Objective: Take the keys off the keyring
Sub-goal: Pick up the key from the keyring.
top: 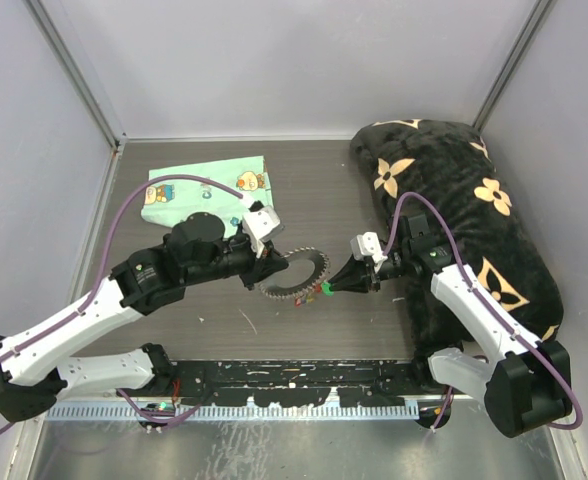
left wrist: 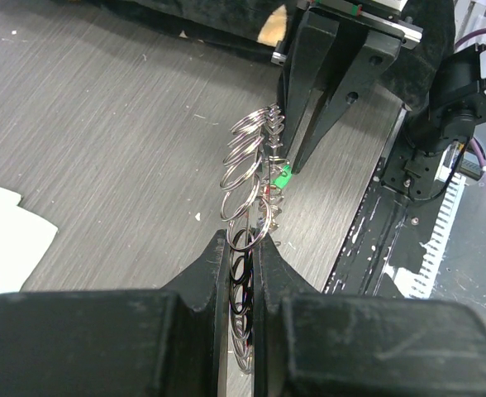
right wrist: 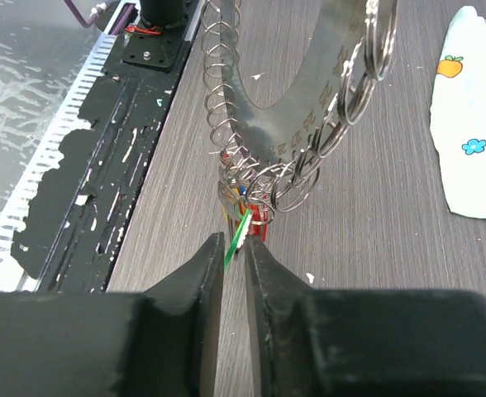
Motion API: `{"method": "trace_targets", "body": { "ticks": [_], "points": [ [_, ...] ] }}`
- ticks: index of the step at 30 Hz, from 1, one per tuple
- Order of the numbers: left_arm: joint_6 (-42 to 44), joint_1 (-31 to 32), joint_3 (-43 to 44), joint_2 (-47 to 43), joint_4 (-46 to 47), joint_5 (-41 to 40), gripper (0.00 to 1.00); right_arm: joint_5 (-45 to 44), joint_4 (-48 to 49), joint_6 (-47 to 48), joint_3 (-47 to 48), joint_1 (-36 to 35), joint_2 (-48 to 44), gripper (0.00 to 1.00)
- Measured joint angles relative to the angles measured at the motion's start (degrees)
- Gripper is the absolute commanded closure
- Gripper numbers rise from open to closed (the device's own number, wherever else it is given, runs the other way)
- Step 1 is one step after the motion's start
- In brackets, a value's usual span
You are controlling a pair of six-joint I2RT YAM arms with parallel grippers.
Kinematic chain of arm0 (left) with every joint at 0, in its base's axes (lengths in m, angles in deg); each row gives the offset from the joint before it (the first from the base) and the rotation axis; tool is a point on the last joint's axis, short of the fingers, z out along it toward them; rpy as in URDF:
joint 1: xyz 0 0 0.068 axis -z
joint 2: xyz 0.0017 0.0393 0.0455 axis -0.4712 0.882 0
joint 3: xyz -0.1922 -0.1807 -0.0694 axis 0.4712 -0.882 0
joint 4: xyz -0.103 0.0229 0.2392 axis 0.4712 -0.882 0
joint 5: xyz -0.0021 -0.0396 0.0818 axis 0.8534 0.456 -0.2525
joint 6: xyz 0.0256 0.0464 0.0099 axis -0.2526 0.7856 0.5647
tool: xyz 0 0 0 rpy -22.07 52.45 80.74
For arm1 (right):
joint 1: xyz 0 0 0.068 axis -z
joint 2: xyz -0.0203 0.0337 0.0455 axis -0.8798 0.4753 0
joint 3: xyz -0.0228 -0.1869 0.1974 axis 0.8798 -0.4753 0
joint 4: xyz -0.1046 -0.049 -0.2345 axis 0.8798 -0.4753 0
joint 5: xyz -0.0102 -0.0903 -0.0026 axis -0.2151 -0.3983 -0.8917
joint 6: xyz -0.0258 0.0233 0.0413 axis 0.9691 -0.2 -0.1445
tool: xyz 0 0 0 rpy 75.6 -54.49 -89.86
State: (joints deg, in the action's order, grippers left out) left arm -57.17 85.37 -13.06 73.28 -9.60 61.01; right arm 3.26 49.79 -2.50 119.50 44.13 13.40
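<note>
Top view: 1 keyring (top: 314,264) sits mid-table. The left gripper (top: 272,267) is clamped on its 9 o'clock rim and the right gripper (top: 334,287) is at 4 o'clock. 1 cloth (top: 204,192) lies at 11, 1 cushion (top: 454,190) at 2.
Left wrist: the jaws are pressed onto the keyring.
Right wrist: the jaws are slightly open around 1 green key (right wrist: 238,236), with 1 red key (right wrist: 262,225) beside it.

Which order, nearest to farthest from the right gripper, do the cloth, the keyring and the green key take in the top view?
1. The green key, at the right gripper's fingertips.
2. The keyring, just left of the tips.
3. The cloth, far back on the left.
</note>
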Motion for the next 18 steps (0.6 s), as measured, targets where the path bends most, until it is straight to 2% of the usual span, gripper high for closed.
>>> {"method": "trace_targets", "body": {
  "ticks": [8,13,18],
  "points": [
    [-2.2,0.0,-0.3,0.0,1.2,0.0,1.0,0.6,0.1,-0.1,0.0,0.0,0.1,0.61],
    [-4.0,0.0,-1.2,0.0,3.1,0.1,1.0,0.6,0.5,-0.9,0.0,0.0,0.1,0.62],
    [-6.1,0.0,-2.2,0.0,3.7,-0.2,1.0,0.6,0.7,-2.3,0.0,0.0,0.1,0.66]
  ]
}}
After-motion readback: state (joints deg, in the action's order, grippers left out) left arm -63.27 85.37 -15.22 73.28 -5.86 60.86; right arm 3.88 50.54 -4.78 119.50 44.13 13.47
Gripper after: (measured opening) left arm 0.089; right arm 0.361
